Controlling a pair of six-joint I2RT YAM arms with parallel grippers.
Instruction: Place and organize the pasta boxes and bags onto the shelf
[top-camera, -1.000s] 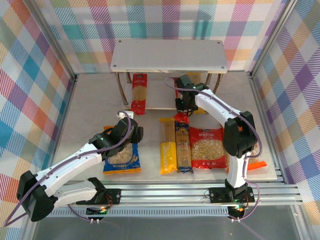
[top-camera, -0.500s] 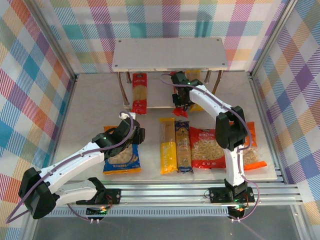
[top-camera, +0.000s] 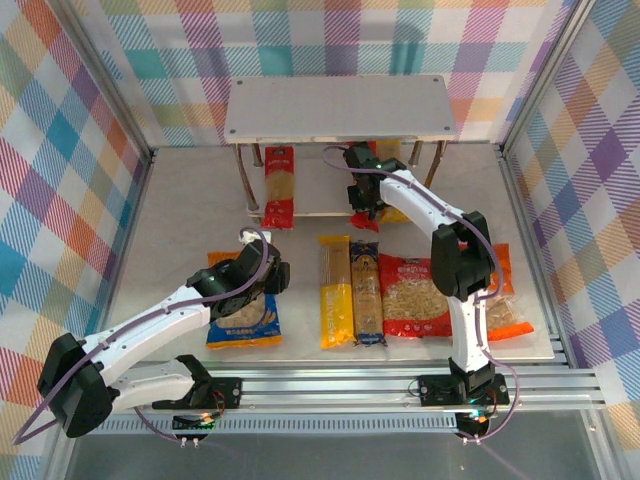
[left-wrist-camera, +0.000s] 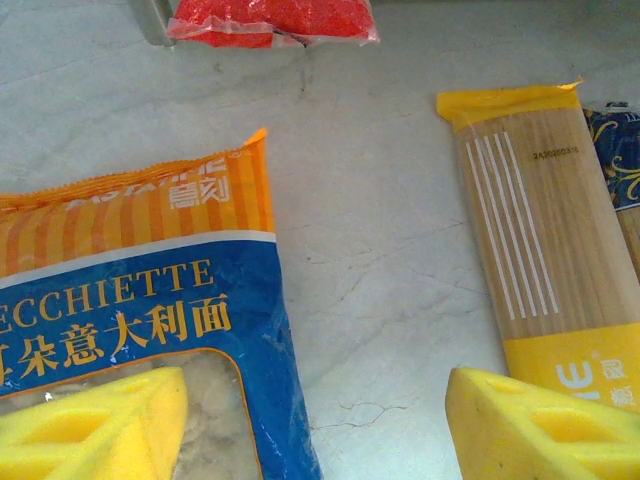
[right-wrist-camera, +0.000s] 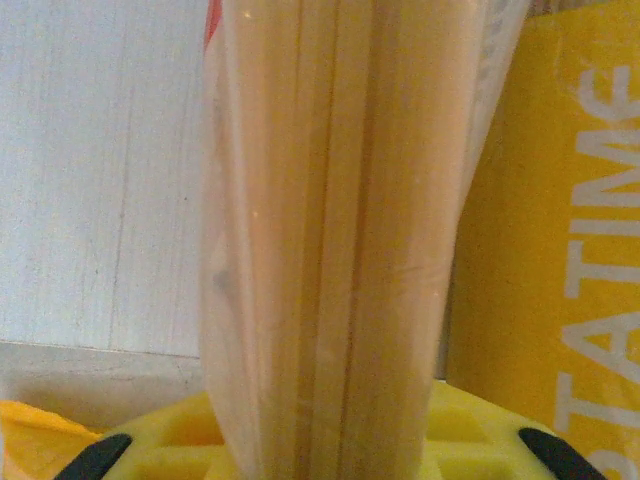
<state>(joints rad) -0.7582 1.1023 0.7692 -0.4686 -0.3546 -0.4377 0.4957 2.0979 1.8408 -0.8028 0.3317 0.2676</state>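
Two packs are in play. The right gripper (right-wrist-camera: 330, 440) is clamped across the near end of a clear-film long pasta pack (right-wrist-camera: 340, 220), which reaches onto the lower board of the shelf (top-camera: 340, 110), just beside a yellow pack (right-wrist-camera: 560, 250). The clear-film pack looks stiff but brittle, with slick film, and held by one end it may pivot. In front of the shelf, the left gripper (left-wrist-camera: 318, 425) hovers open over the blue bag (left-wrist-camera: 150, 300), which looks soft and shifting and is probably best pinched at its sealed edge.
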